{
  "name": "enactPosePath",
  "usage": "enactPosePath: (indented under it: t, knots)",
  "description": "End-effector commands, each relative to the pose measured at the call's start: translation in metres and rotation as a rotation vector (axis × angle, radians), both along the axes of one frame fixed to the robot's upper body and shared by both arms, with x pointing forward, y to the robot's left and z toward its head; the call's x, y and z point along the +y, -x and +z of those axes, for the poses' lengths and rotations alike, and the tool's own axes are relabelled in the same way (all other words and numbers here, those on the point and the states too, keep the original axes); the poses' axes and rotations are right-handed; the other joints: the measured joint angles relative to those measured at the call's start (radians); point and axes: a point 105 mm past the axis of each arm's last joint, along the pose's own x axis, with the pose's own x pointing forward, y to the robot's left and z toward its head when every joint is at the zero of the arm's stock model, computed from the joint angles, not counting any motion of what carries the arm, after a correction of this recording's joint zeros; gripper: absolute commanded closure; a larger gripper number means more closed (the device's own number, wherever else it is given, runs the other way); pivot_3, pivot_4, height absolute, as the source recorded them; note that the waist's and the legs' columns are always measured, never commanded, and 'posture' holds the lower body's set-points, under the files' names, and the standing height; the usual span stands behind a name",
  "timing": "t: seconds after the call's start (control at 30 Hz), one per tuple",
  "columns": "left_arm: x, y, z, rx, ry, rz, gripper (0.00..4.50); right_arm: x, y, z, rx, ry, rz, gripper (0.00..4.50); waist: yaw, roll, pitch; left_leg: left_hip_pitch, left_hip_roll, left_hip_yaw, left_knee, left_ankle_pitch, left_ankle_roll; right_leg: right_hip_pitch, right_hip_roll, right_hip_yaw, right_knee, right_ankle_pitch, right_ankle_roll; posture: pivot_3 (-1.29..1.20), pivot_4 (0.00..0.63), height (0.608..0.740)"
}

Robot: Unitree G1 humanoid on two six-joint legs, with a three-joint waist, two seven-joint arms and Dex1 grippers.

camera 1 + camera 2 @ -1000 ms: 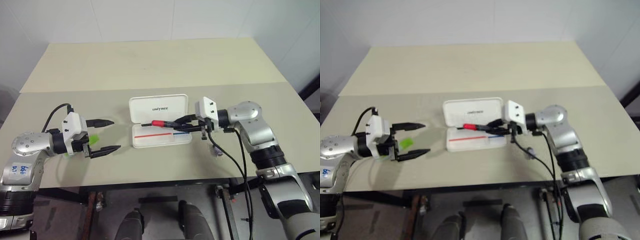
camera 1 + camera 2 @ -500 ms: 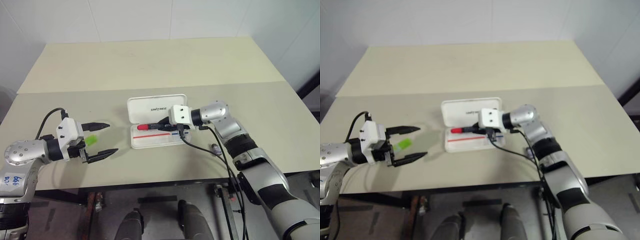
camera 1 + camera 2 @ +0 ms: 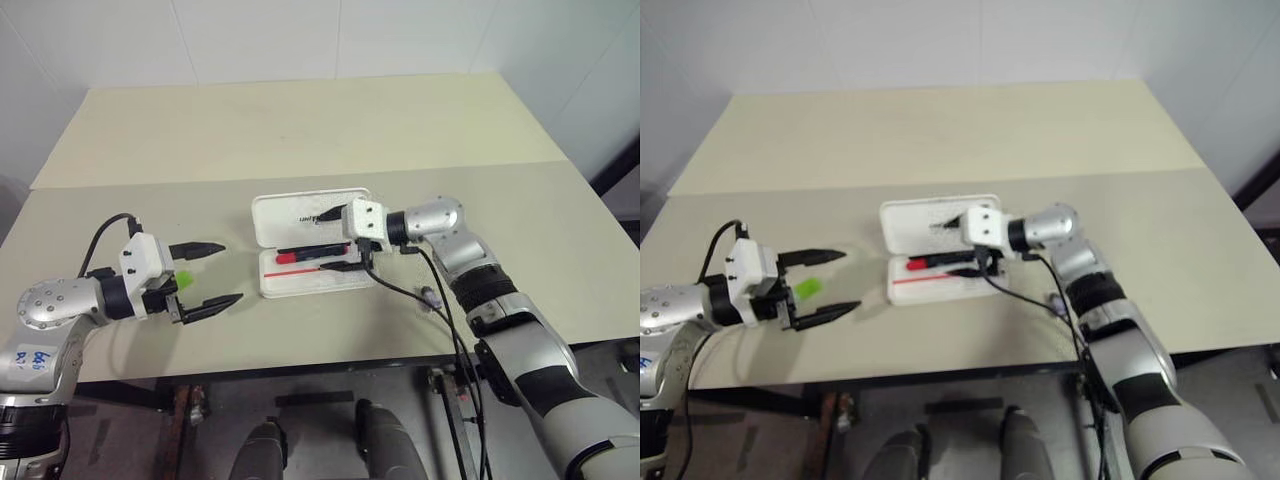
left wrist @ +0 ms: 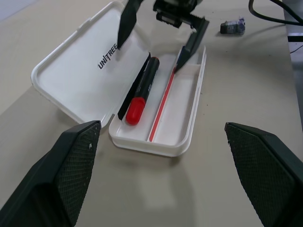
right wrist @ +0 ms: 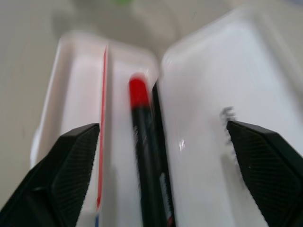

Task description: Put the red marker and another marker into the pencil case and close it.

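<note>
The white pencil case (image 3: pixel 300 215) lies open in the middle of the table, lid flat at the back, tray (image 3: pixel 330 277) in front. The red marker (image 3: pixel 300 256) lies in the tray along the hinge, red cap to the left, also seen as the red marker (image 4: pixel 141 92). My right gripper (image 3: pixel 334 241) hovers open over the case, one finger above the lid, the other above the tray, apart from the marker. The lime-green marker (image 3: pixel 185 280) lies on the table left of the case. My left gripper (image 3: pixel 218 274) stands open above it, fingers pointing at the case.
A small grey object (image 3: pixel 431 297) lies on the table right of the case, under the right arm's black cable (image 3: pixel 400 290). A second table (image 3: pixel 300 120) adjoins at the back. The table's front edge runs just below both arms.
My right gripper moved left over the case and opened, letting go of the red marker, which now lies in the tray. The left gripper stays open by the green marker.
</note>
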Motion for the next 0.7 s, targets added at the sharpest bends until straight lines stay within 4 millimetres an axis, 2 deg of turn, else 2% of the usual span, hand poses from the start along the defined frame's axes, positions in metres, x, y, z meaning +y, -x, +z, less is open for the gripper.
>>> enactPosePath:
  t: [0.03,0.23,0.33,0.5,0.7]
  knots:
    - [0.001,0.0,0.006,-0.024,0.003,-0.009,0.0,-0.007,0.016,0.027,0.027,-0.102,0.042,0.03,0.002,0.0,0.0,0.0,0.0,0.0,0.0,0.0,0.0,0.0,0.0,0.0,0.0,0.0,0.0,0.0,0.15,0.74]
    - [0.009,0.003,0.002,-0.016,-0.012,0.019,0.0,-0.026,0.041,0.028,0.095,-0.128,0.067,0.03,0.009,0.0,0.0,0.0,0.0,0.0,0.0,0.0,0.0,0.0,0.0,0.0,-0.002,0.0,0.0,0.0,0.15,0.74]
    - [0.041,0.009,-0.004,-0.026,-0.029,0.136,0.0,-0.043,0.059,0.028,0.129,-0.157,0.072,0.03,0.006,0.0,0.0,0.0,0.0,0.0,0.0,0.0,0.0,0.0,0.0,0.0,-0.004,0.0,0.0,0.0,0.15,0.74]
    - [0.083,0.025,-0.01,-0.022,0.004,0.284,0.0,-0.056,0.073,0.037,0.12,-0.19,0.061,0.03,0.002,0.0,0.0,0.001,0.002,0.001,0.0,-0.001,0.0,0.0,0.0,-0.001,-0.005,-0.002,-0.002,0.0,0.15,0.74]
    - [0.123,0.04,-0.032,0.046,-0.018,0.407,0.0,-0.065,0.089,0.042,0.118,-0.197,0.116,0.03,0.008,0.0,0.0,0.001,0.002,0.001,0.001,-0.001,0.0,0.001,0.0,-0.002,-0.006,-0.003,-0.005,0.0,0.15,0.74]
